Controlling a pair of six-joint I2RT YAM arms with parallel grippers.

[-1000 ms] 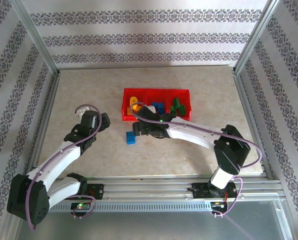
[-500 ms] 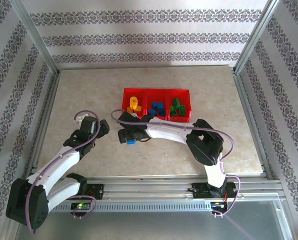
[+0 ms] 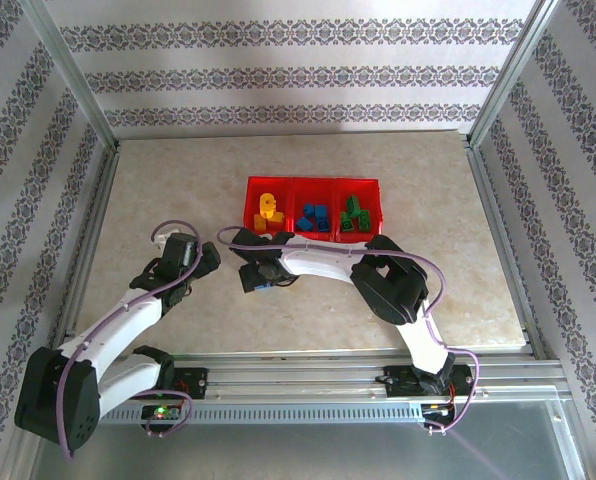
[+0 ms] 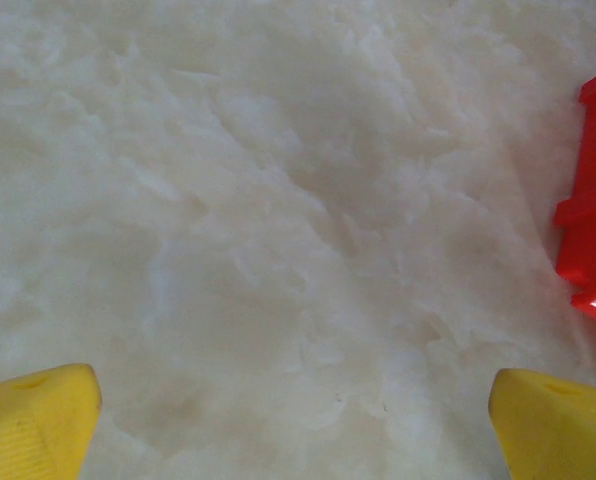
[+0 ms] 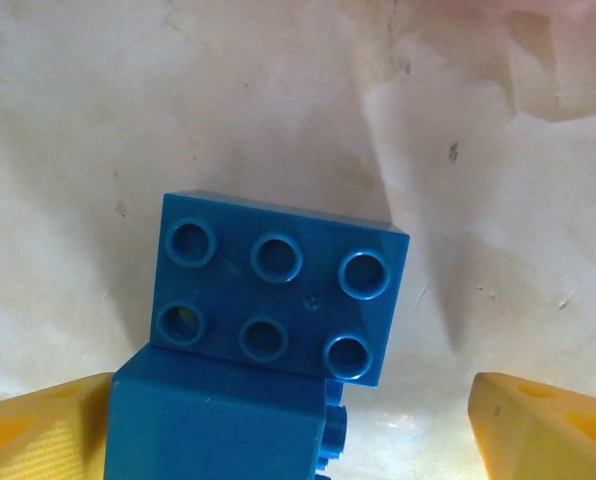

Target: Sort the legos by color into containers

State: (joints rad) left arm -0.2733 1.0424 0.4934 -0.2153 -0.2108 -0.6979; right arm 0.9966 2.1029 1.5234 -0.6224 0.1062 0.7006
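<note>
A red tray (image 3: 313, 181) of three containers holds yellow legos (image 3: 267, 209) on the left, blue legos (image 3: 315, 215) in the middle and green legos (image 3: 353, 215) on the right. A loose blue lego (image 3: 263, 288) lies on the table in front of the tray. My right gripper (image 3: 257, 274) hangs over it. In the right wrist view a six-stud blue brick (image 5: 278, 300) and a second blue block (image 5: 218, 420) sit between my open right gripper (image 5: 293, 415). The left fingertip (image 5: 48, 430) is against the lower block; the right one stands apart. My left gripper (image 4: 293, 400) is open over bare table.
The tray's corner (image 4: 593, 200) shows at the right edge of the left wrist view. My left gripper (image 3: 204, 260) sits left of the loose lego. An aluminium frame (image 3: 98, 150) and patterned walls bound the marble-look table (image 3: 458, 250).
My right arm swung left and toward the near side, from the tray's front edge to over the loose blue lego. The left arm barely shifted.
</note>
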